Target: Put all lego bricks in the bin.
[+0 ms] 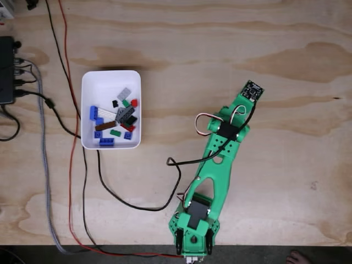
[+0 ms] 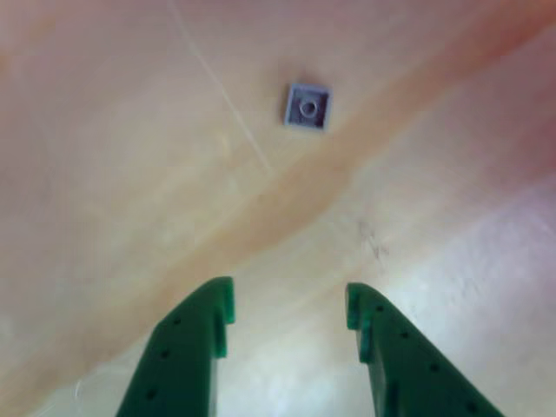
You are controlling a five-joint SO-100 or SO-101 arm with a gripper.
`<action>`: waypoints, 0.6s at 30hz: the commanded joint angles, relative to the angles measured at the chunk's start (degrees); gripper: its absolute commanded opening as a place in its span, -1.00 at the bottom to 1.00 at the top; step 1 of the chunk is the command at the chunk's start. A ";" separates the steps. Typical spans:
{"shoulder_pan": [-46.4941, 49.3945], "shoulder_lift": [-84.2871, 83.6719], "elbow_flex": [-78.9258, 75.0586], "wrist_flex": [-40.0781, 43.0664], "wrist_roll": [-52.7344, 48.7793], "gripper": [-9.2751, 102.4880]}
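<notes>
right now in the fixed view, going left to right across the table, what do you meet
black box → grey braided cable → red wire → white bin of lego bricks → green arm

Bin (image 1: 110,78) on table (image 1: 275,55), left of arm (image 1: 217,165) in fixed view; lego bricks (image 1: 113,122) inside; one brick (image 2: 307,106) ahead of gripper (image 2: 289,311).

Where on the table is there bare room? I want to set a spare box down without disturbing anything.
The widest bare wood lies right of the green arm, and along the table top above the bin. It is crowded left of the bin with cables and the black box. Near the gripper a small grey brick lies loose.
</notes>
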 commanded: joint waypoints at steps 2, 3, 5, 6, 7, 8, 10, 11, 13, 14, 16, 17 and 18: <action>-0.26 -11.87 11.87 -57.48 -2.11 -0.49; -0.35 -13.27 10.99 -58.18 -2.02 -0.49; -0.44 -15.91 10.28 -60.21 -3.34 -0.50; -0.44 -17.67 9.84 -61.96 -3.52 -0.49; -0.26 -19.34 8.35 -61.52 -3.34 -0.49; 0.18 -21.01 6.86 -61.08 -3.16 -0.49; 0.88 -23.91 4.57 -61.00 -3.60 -0.49; 1.14 -24.70 3.78 -60.82 -3.69 -0.49; 1.58 -25.66 3.08 -60.38 -3.96 -0.50; 1.67 -25.75 3.08 -59.68 -3.96 -0.50; 1.85 -25.31 4.22 -58.62 -4.48 -0.50; 1.93 -24.79 5.36 -58.62 -4.92 -0.49; 2.11 -24.08 6.68 -58.71 -5.10 -0.48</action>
